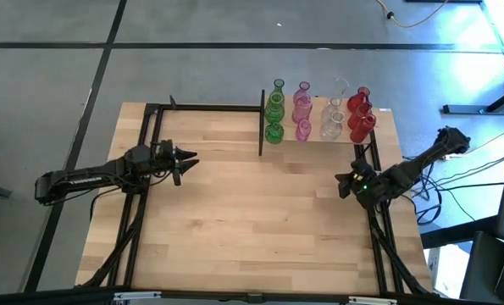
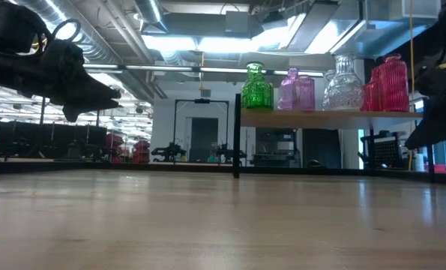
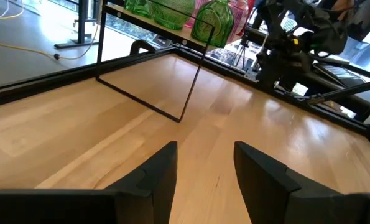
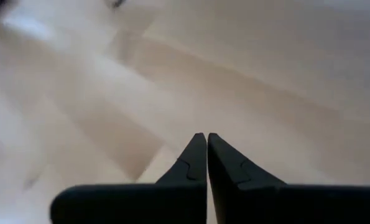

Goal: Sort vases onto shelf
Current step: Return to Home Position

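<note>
You have the translucent glass vases colour-sorted on the black-framed light-wood shelf; so the left gripper hangs parted and empty; the right gripper is pinched together on nothing.

Green vases, pink vases, clear vases, red vases: all translucent. Shelf: light wood, black frame. Tabletop: pale wood, plank stripes. Floor: grey, dark seam lines.

Vases glossy glass; shelf matt wood
</note>
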Motion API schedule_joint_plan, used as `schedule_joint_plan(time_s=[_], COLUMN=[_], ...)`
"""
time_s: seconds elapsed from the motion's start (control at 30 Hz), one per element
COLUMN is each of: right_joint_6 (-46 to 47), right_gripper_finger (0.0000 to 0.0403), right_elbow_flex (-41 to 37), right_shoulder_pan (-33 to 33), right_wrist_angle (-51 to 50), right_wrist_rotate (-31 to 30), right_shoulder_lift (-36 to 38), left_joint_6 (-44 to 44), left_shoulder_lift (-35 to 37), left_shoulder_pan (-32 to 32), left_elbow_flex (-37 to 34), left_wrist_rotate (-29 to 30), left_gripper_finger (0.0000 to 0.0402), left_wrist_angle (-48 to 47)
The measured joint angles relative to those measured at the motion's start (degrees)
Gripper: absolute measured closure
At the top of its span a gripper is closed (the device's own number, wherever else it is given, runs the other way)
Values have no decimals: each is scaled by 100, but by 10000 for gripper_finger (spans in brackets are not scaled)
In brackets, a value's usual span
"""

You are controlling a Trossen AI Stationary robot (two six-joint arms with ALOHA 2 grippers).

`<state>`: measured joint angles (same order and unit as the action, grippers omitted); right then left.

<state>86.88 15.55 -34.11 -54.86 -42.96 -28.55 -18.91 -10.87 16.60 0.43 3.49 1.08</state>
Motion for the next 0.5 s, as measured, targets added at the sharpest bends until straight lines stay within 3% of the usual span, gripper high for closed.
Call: schedule_joint_plan(time_s=[0.17,0.37,0.43,0.5], right_joint_6=[-1243,-2207,-2290,-2285], right_gripper_finger=[403,403,403,403], right_elbow_flex=[-411,-573,-604,-605], right_shoulder_pan=[17,862,1323,1764], right_wrist_angle=[714,779,865,945], right_wrist_rotate=[679,3823,4492,4706], right_shoulder_lift=[705,1486,1883,2322], left_joint_6=[-1,-1,-1,-3], left_shoulder_lift=[-1,0,0,0], left_shoulder_pan=[-1,-2,-2,-2], left_elbow_flex=[0,0,0,0], left_wrist_rotate=[0,0,1,2], left_gripper_finger=[250,250,250,250], left_wrist_angle=[-1,0,0,0])
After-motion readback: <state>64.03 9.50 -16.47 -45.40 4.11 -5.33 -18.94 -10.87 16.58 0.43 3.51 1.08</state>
